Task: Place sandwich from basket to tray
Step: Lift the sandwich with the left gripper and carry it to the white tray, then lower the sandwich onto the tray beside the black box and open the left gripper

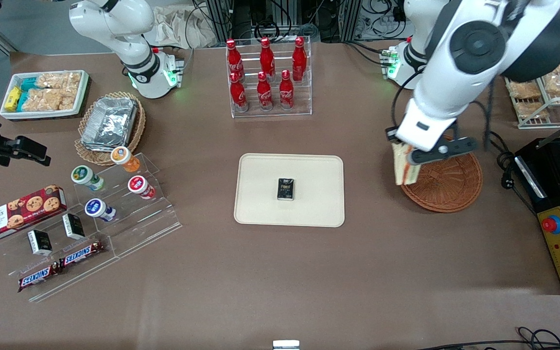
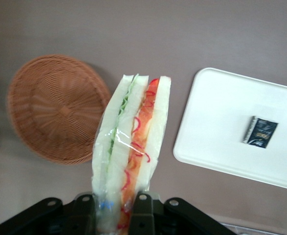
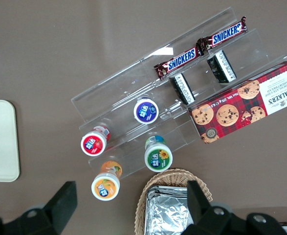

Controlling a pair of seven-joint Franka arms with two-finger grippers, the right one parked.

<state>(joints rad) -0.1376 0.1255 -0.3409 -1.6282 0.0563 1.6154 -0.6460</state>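
Note:
The sandwich [image 1: 403, 166] [image 2: 131, 147], white bread with red-orange and green filling under clear wrap, hangs in the air, and my left gripper [image 1: 409, 154] [image 2: 118, 210] is shut on it. It is lifted above the rim of the round reddish-brown wicker basket [image 1: 447, 187] [image 2: 55, 107], at the edge nearest the tray. The basket holds nothing else. The cream rectangular tray [image 1: 260, 194] [image 2: 221, 132] lies at the middle of the table with a small black packet [image 1: 286, 189] [image 2: 259, 132] on it.
A clear rack of red bottles [image 1: 266, 78] stands farther from the camera than the tray. A black appliance with a red button [image 1: 559, 214] sits beside the basket at the working arm's end. A clear snack stand [image 1: 100, 204] and a foil-container basket [image 1: 111, 124] lie toward the parked arm's end.

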